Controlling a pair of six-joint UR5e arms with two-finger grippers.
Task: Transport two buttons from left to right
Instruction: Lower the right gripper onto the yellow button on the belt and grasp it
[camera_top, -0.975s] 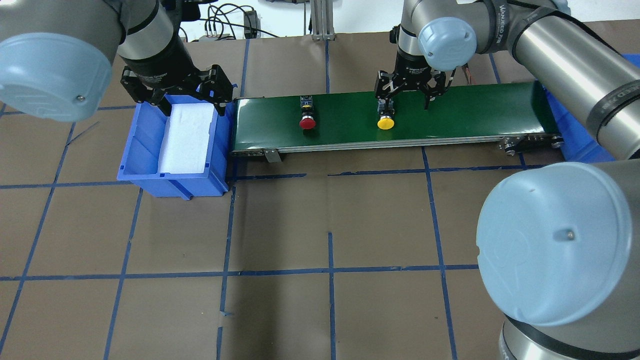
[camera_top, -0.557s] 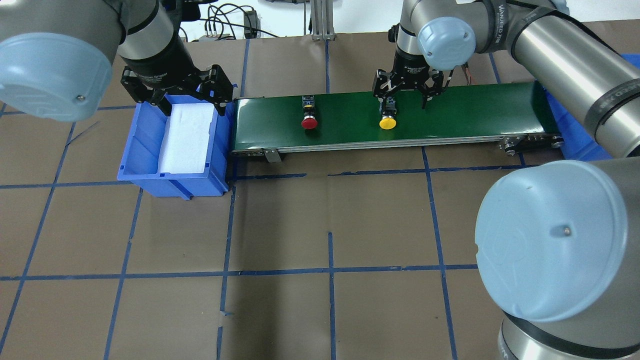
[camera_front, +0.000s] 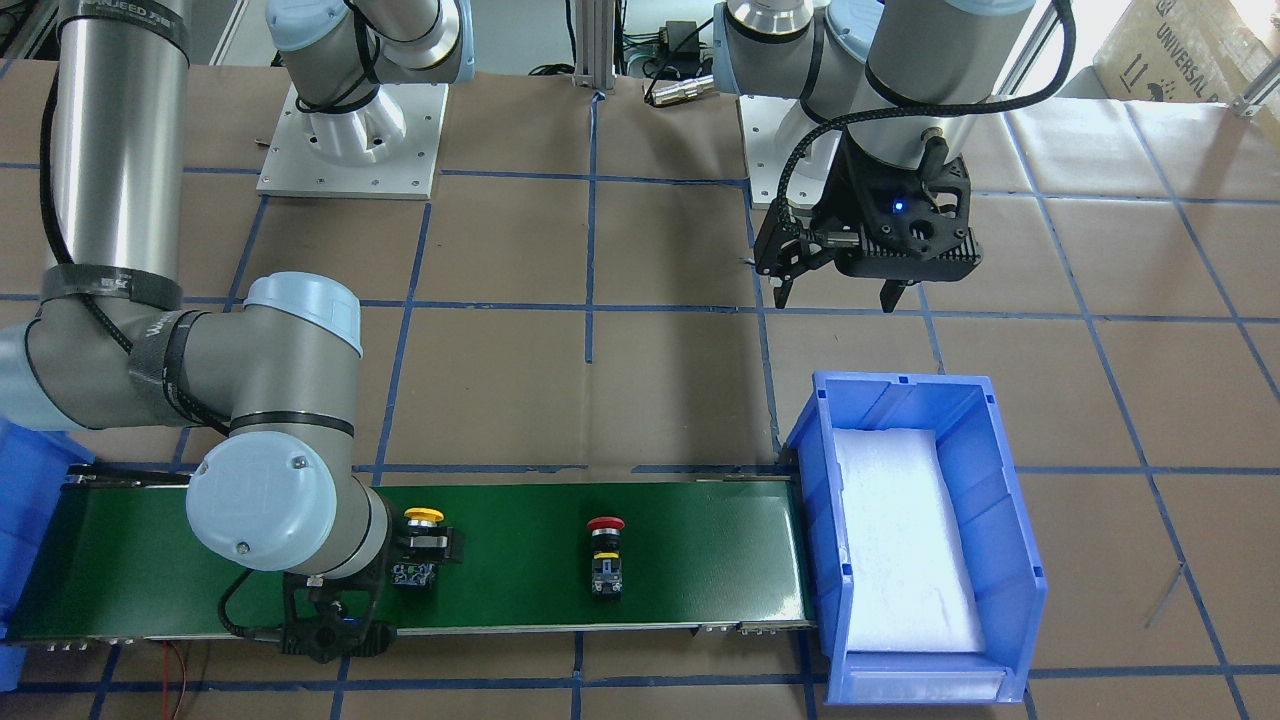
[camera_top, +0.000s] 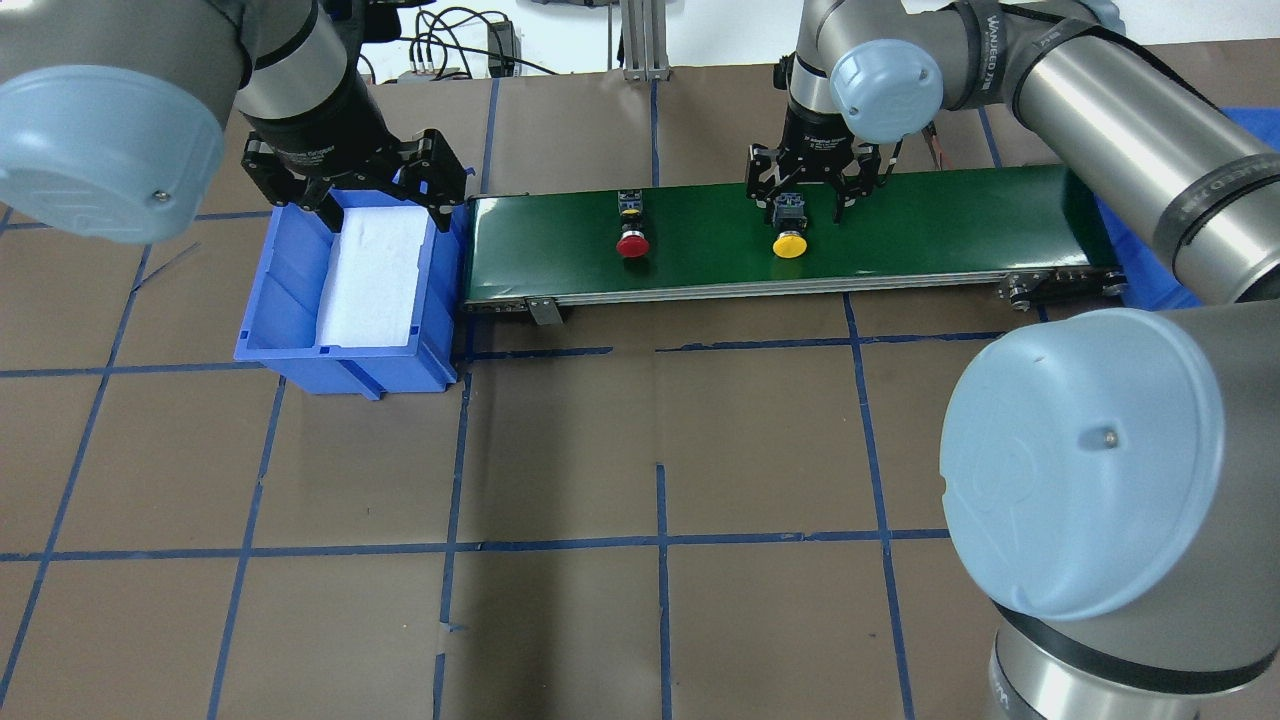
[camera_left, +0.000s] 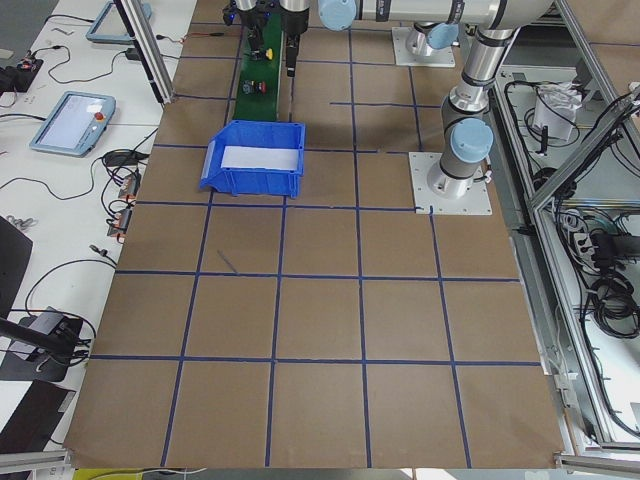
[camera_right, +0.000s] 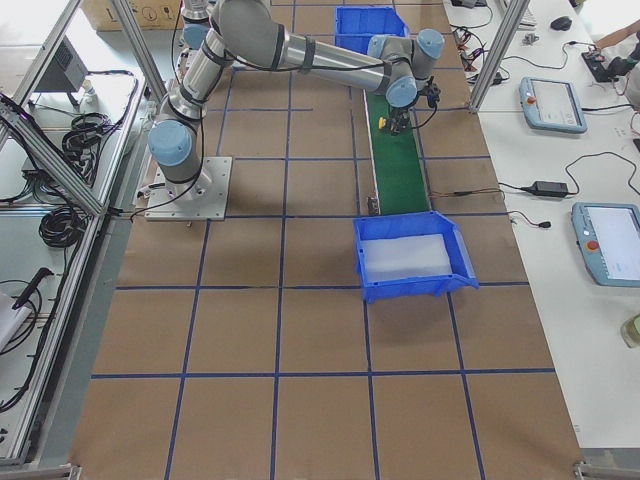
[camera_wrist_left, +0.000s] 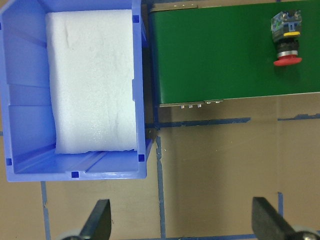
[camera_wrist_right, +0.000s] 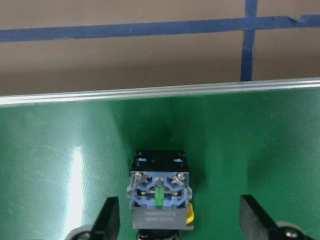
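The right gripper (camera_top: 806, 208) is hanging wide open astride the yellow button (camera_top: 790, 243) on the green belt (camera_top: 950, 220), upper right of centre; the red button (camera_top: 631, 241) is lying further left. The left gripper (camera_top: 383, 207) is hovering open, empty, by the upper-left blue bin (camera_top: 285, 300).

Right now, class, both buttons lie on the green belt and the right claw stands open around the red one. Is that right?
No: the right claw stands open around the yellow button, not the red button; the overhead view shows it. Both lie on the green belt.
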